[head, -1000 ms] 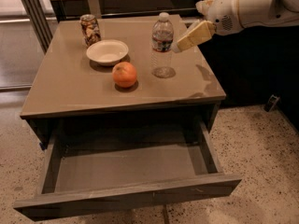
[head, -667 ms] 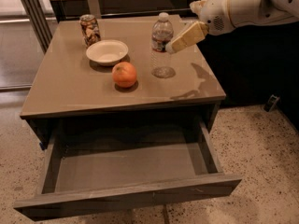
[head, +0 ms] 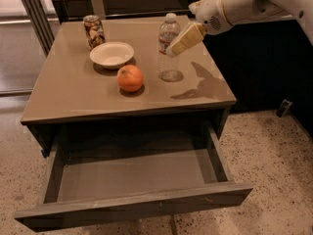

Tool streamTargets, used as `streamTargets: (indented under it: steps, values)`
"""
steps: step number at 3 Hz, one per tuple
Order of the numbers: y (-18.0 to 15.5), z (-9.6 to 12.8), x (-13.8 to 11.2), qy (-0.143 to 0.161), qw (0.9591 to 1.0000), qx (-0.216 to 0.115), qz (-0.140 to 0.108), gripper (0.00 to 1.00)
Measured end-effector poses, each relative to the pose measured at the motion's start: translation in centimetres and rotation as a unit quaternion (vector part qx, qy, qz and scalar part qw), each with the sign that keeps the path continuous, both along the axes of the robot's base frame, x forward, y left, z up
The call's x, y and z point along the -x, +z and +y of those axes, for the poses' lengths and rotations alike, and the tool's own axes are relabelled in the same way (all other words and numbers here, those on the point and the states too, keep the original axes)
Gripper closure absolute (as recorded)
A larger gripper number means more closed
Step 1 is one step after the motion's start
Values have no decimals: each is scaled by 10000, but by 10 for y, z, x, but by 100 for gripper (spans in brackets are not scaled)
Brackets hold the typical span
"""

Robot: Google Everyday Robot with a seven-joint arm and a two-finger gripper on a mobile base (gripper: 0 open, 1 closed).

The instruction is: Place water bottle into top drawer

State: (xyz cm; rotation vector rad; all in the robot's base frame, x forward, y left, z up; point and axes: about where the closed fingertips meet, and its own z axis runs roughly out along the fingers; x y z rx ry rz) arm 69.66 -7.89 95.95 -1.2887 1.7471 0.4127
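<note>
- Camera view, looking down at an angle on the table [head: 63, 87] from its front side.
- On the back right part of the tabletop: the water bottle [head: 165, 39], upright, with a white cap on top, a dark band round the middle and a clear base resting on the surface.
- Just right of the water bottle, level with its upper half: the gripper [head: 175, 47], tan, slanting down and leftward, its tip overlapping the bottle's right edge.
- The gripper is fully open and does not have hold of the water bottle; cannot tell from this angle whether it merely touches it, or passes in front of it.
- Up and to the right of the water bottle: the white arm [head: 244, 4], reaching in from the upper right corner.
- Right of the water bottle's base, on the tabletop: a dark shadow [head: 205, 84] shaped like the gripper.
- Left of the water bottle and slightly nearer the table's front: the orange [head: 130, 78], near the bottle but apart from it.
- Left of the water bottle, behind the orange: a shallow white bowl [head: 112, 54].
- Farther left and back from the water bottle: a short patterned can [head: 94, 31], upright, just beside the bowl's rear rim.
- Below and in front of the water bottle, under the tabletop: the top drawer [head: 137, 207], pulled well out, grey inner floor in view, flat front panel nearest the camera.
- Water bottle on the table, well apart from the drawer, not yet inside.
</note>
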Motion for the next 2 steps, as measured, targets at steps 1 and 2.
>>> streamTargets:
  steps: [1,2]
  values:
    - [-3,15,-9,144,9998,75,63,0]
    - [-8,30,-13,309,9994,101,131,0]
